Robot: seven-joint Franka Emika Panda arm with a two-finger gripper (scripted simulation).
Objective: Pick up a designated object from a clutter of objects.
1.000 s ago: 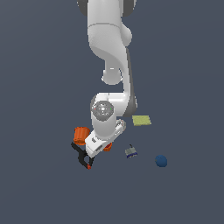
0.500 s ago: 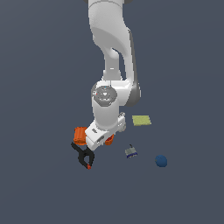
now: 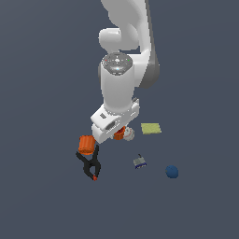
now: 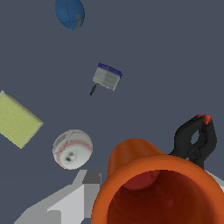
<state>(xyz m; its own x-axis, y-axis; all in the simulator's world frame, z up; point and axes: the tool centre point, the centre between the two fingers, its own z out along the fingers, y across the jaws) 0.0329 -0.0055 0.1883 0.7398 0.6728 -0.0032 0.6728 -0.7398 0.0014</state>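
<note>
The designated object, a small dark orange-red cup (image 3: 119, 135), sits tucked under the white hand, between the fingers of my gripper (image 3: 117, 132), which is shut on it. In the wrist view this cup (image 4: 148, 175) fills the near field, hollow top toward the camera, with a grey finger (image 4: 65, 203) beside it and my gripper (image 4: 146, 197) closed around it. The clutter lies around it: a larger bright orange cup (image 3: 86, 144), a black clamp (image 3: 91, 165) with red tips, and a white baseball (image 3: 129, 134) just beside the held cup.
A yellow-green flat square (image 3: 151, 128) lies at the exterior view's right of the hand. A grey padlock-like piece (image 3: 139, 162) and a blue ball (image 3: 172, 172) lie farther on that side. The wrist view shows the baseball (image 4: 72, 148), padlock (image 4: 106, 77), ball (image 4: 70, 13), square (image 4: 17, 120) and clamp (image 4: 195, 138).
The arm has straightened and the hand has risen from down among the cups and clamp, moving toward the exterior view's top. The small cup has come with it.
</note>
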